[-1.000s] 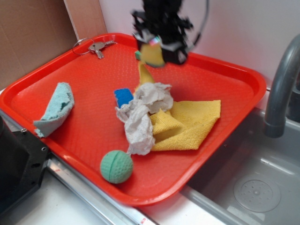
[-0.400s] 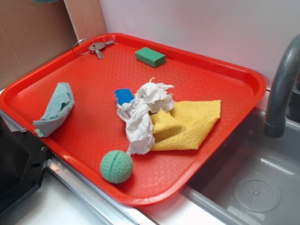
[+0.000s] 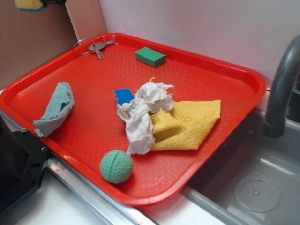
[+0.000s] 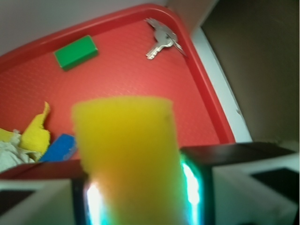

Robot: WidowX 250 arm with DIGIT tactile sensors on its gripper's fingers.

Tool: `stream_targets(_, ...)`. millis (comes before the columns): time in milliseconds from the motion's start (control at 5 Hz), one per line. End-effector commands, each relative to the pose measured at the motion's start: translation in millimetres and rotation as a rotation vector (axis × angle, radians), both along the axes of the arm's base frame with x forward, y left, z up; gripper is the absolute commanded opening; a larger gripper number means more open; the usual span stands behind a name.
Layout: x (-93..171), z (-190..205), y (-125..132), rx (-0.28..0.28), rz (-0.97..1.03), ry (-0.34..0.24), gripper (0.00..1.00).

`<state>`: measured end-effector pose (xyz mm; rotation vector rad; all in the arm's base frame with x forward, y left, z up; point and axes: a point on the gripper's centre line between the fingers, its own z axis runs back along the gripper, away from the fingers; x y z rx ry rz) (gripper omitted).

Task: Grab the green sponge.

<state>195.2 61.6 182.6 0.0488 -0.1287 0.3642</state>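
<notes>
Wrist view shows the end effector (image 4: 126, 187) closed on the yellow-and-green sponge (image 4: 124, 150), which fills the gap between its jaws and blocks most of the lower frame. In the exterior view only a sliver of that yellow-and-green sponge shows at the top left corner, well clear of the tray (image 3: 243, 75).

Green block (image 3: 150, 56) lies flat on the tray floor near the back rim, free on all sides. Keys (image 3: 96, 47) rest toward the back left corner, apart from it. Nothing touches or covers it.

Handling judgement: a small rectangular block, rigid by its look, unlikely to compress under the jaws. Not fragile. Its surface should give fair friction, so slipping is a minor risk; the textured tray may let it slide if nudged sideways. Best hold is across the two long faces at mid-length, descending from above with jaws spanning the short width.

Other contents sit nearer the front: blue block (image 3: 123, 96), paper wad (image 3: 140, 117), yellow cloth (image 3: 190, 124), green ball (image 3: 116, 166), blue rag (image 3: 56, 108). None obstructs access.

Finding: the end effector is occupied and should keep its load.
</notes>
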Motion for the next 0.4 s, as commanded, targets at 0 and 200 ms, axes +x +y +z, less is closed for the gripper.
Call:
stream_targets(0,0.9,1.5,-16.2,0.029,-0.047,-0.010,0.00)
stream_targets(200,-8.6,0.2,-14.2,0.028,-0.040,-0.015,0.00)
